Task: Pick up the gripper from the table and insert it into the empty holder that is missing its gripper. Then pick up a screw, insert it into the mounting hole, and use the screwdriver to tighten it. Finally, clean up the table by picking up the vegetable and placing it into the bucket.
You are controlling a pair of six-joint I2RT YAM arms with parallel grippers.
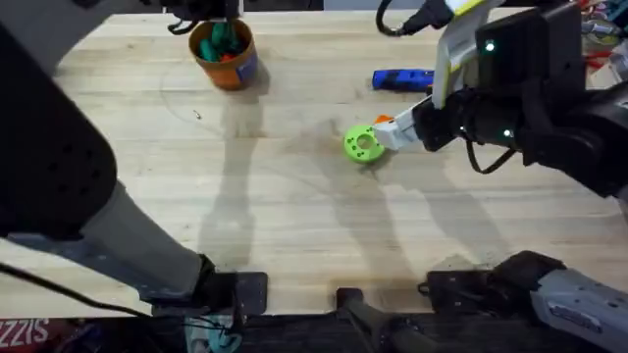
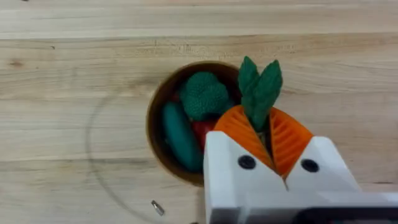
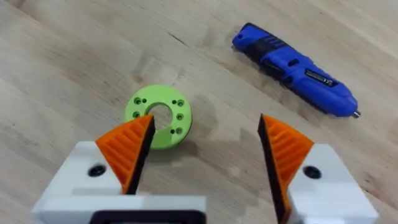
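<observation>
Left pincer (image 2: 272, 146) clenched on a dark green toy vegetable (image 2: 260, 90), hovering over the orange bucket (image 1: 227, 55) at 11 o'clock on the table (image 1: 294, 216); bucket already holding broccoli (image 2: 204, 94) and other toy pieces. Vegetable probably light, stiff and slick, best pinched mid-body. Right pincer (image 3: 205, 152) released, beside the lime-green disc (image 3: 158, 116) near centre, blue screwdriver (image 3: 295, 68) at 1 o'clock.
</observation>
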